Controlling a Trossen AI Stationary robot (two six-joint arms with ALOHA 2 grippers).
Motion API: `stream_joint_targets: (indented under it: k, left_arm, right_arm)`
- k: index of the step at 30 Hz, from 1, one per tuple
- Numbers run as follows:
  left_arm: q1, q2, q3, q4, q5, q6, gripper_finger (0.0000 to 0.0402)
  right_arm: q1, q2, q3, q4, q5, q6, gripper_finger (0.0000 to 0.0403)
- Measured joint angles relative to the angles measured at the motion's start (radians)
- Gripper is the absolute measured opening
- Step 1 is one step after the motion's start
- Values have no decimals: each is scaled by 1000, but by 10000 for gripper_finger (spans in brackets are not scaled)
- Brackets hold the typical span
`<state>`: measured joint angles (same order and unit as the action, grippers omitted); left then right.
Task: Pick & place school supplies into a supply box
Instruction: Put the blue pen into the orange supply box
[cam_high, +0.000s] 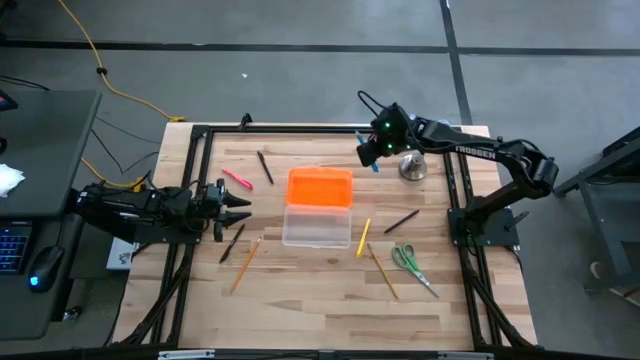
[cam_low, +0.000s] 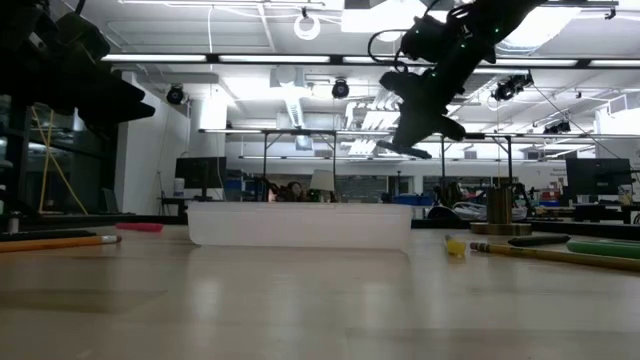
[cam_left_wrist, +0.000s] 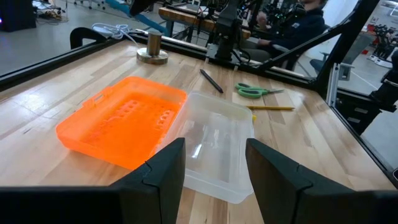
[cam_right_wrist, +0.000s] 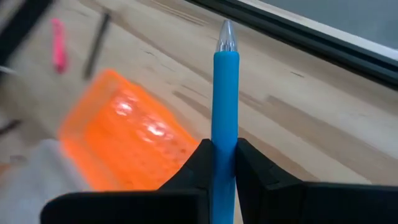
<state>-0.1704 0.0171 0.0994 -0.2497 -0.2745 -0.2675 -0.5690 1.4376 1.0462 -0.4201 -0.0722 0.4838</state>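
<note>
wooden table (cam_high: 300, 290) under bright ceiling lights (cam_low: 300, 58); lab benches behind.

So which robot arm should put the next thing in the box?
The right one, I think. Its right gripper already has its jaws shut on the blue pen, raised near the orange lid of the clear box. The left gripper waits open and empty at the table's left.

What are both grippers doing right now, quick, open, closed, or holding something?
Left gripper: open, holding nothing, by the table's left edge.
Right gripper: shut on the blue pen, raised near the orange lid.
</note>
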Motion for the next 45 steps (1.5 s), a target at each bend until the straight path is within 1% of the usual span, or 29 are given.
stream_joint_targets:
  k: [11,16,21,28,34,39,45]
  left_arm:
    - [0,0,0,0,0,0,200]
    - [0,0,0,0,0,0,200]
    - [0,0,0,0,0,0,200]
    - [0,0,0,0,0,0,200]
    - [0,0,0,0,0,0,200]
    - [0,0,0,-1,0,0,200]
    - [0,0,0,-1,2,0,200]
  right_arm:
    - [0,0,0,252,-248,97,25]
    - [0,0,0,354,-339,140,25]
    - [0,0,0,450,-399,194,25]
    - [35,0,0,567,-424,241,23]
    - [72,0,0,638,-424,275,28]
    - [91,0,0,687,-423,287,26]
    - [94,0,0,703,-416,300,26]
